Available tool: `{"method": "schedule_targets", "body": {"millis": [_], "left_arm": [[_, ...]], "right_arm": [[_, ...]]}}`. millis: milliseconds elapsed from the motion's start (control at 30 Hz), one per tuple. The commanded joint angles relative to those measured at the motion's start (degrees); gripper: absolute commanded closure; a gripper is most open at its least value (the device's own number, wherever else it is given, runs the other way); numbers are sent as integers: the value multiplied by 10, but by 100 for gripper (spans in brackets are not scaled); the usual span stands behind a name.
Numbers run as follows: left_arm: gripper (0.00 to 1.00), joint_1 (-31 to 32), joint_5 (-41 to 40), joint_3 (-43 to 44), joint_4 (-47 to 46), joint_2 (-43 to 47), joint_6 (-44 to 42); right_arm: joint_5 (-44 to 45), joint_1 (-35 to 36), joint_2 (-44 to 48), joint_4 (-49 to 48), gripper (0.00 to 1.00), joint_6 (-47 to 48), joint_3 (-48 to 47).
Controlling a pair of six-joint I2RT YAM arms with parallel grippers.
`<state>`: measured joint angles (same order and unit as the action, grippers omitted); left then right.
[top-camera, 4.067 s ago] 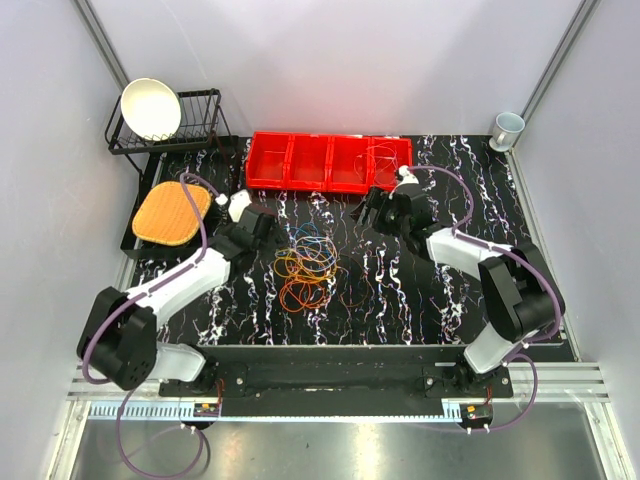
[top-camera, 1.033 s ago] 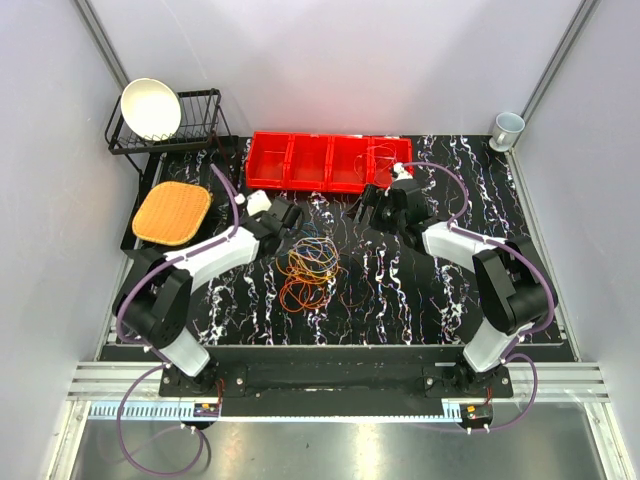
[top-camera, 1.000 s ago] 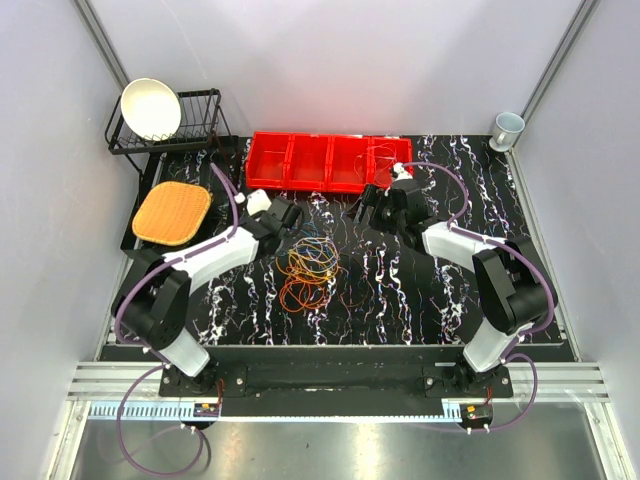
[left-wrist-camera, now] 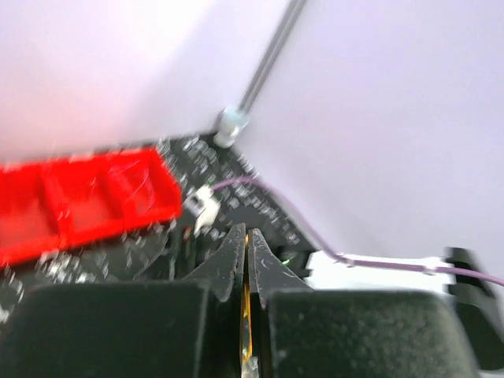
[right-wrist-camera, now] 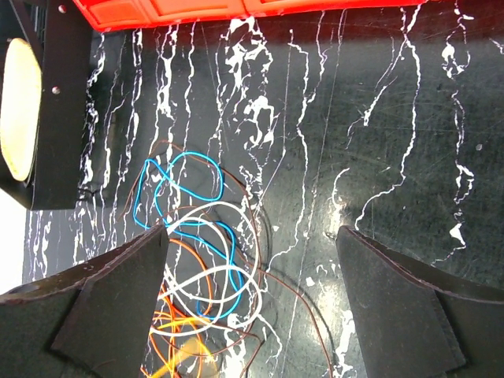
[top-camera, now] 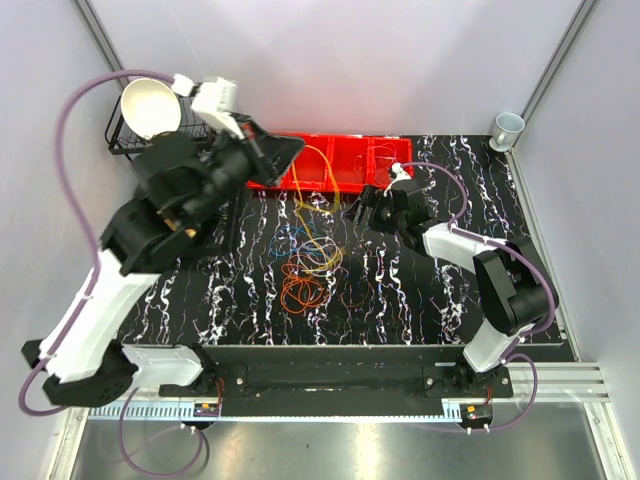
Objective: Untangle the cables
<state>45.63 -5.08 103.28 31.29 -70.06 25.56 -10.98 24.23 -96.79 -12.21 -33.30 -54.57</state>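
The cables (top-camera: 308, 268) were heaped mid-table (top-camera: 450, 290). One yellow strand (left-wrist-camera: 245, 331) was led from 6 towards 12 o'clock, pinched in the left gripper (top-camera: 293, 150). The right gripper (top-camera: 366, 208) was held spread at 2 o'clock of the heap.

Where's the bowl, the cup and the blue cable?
bowl (top-camera: 150, 106): top view, on its white inside.
cup (top-camera: 507, 127): top view, on its side by the rim.
blue cable (right-wrist-camera: 194, 156): right wrist view, on the top of its loop.
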Motion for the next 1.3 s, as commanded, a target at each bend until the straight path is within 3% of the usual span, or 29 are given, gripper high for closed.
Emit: {"method": "schedule_targets", "body": {"millis": [0,533,900,1267], "left_arm": [[100,1,66,-4,-35,24,-38],[100,0,-60,-314,-34,15,31],[100,2,-36,-534,-42,59,121],[100,9,-10,-615,-112,46,181]], "right_arm": [[-18,5,38,-38,6,12,10],[-29,1,57,-59,6,14,31],[-37,-1,57,-62,6,10,34],[-29,-1,102,-92,7,-2,76]]}}
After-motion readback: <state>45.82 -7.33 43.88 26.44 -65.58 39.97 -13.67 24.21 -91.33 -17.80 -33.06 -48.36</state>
